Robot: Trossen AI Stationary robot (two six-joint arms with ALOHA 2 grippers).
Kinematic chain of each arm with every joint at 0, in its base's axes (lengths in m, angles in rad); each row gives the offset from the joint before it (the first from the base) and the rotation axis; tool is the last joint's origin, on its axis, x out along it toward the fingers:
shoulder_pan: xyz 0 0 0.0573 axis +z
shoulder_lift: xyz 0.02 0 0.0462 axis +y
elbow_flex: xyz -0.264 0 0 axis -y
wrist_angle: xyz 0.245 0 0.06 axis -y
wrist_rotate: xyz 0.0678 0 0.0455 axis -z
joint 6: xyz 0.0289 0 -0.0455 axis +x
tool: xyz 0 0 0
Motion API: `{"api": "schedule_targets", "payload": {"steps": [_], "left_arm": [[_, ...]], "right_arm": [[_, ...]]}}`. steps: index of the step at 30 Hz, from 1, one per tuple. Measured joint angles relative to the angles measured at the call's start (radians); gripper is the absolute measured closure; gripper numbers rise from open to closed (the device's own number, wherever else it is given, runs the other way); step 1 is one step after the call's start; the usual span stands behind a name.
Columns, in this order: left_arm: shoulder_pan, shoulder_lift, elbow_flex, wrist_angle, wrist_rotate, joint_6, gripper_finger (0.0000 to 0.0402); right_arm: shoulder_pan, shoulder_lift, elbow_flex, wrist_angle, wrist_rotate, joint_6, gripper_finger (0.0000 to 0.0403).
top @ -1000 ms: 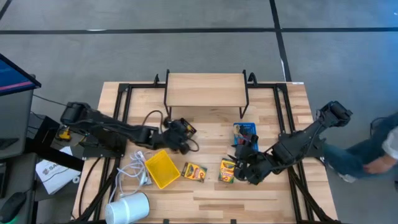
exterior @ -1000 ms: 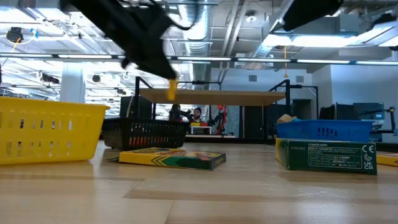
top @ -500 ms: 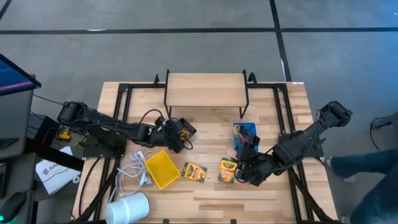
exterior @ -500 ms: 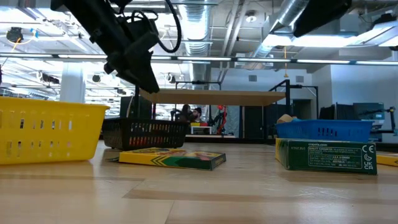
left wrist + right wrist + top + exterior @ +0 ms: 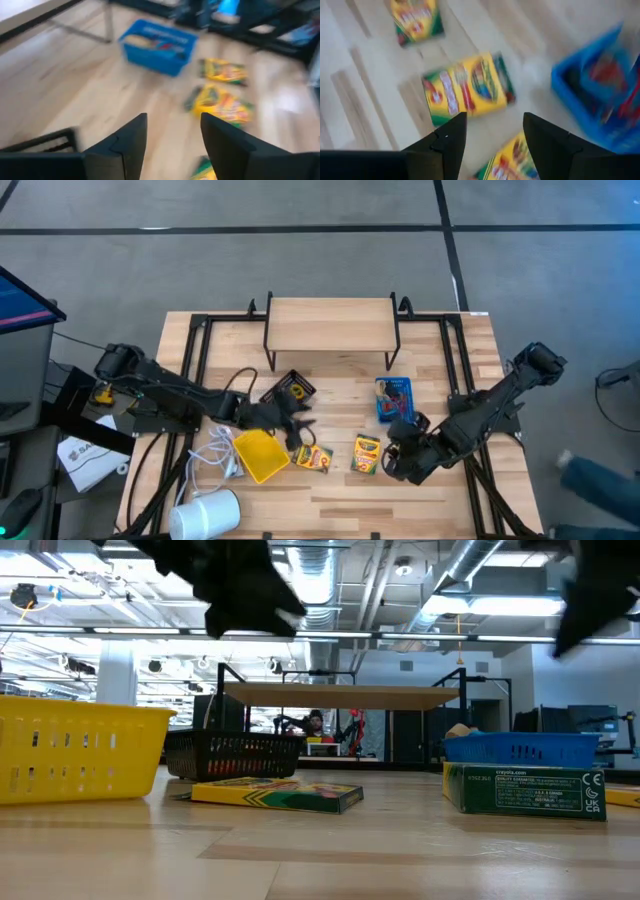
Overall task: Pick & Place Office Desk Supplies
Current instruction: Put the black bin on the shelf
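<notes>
Wooden table (image 5: 430, 500), left tool (image 5: 297, 430) released above crayon box (image 5: 313, 457) (beside yellow bin (image 5: 259, 454)), right tool (image 5: 393, 463) released, empty.

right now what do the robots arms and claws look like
Both arms are dark, near-black, built of jointed segments with rounded housings. A black cable loops above the left arm near its wrist; the right arm shows a cable loop at its wrist too. Each claw has two flat, matte black fingers with squared tips: left claw, right claw. No markings are readable.

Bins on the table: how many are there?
3: the black bin centre-left, the yellow bin in front of it, the blue bin to the right. None seems hidden.
</notes>
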Motion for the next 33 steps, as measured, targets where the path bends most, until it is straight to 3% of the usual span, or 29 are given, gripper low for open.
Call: {"api": "schedule_targets", "payload": {"steps": [7,18,24,33], "left_arm": [[-0.095,0.128,0.0,0.092,0.011,0.045,0.0243],[-0.142,0.352,-0.001,0.121,0.123,-0.033,0.0259],[-0.102,0.334,0.0,0.017,0.1,-0.079,0.0261],[-0.061,0.243,0.038,-0.186,0.076,-0.237,0.0275]], "right_arm": [[0.028,0.001,-0.144,0.119,-0.099,0.195,0.0211],[0.022,0.001,-0.18,0.352,-0.109,0.088,0.0211],[-0.005,0.001,-0.18,0.363,-0.052,0.019,0.0211],[-0.062,0.001,-0.18,0.37,-0.053,-0.074,0.0211]]}}
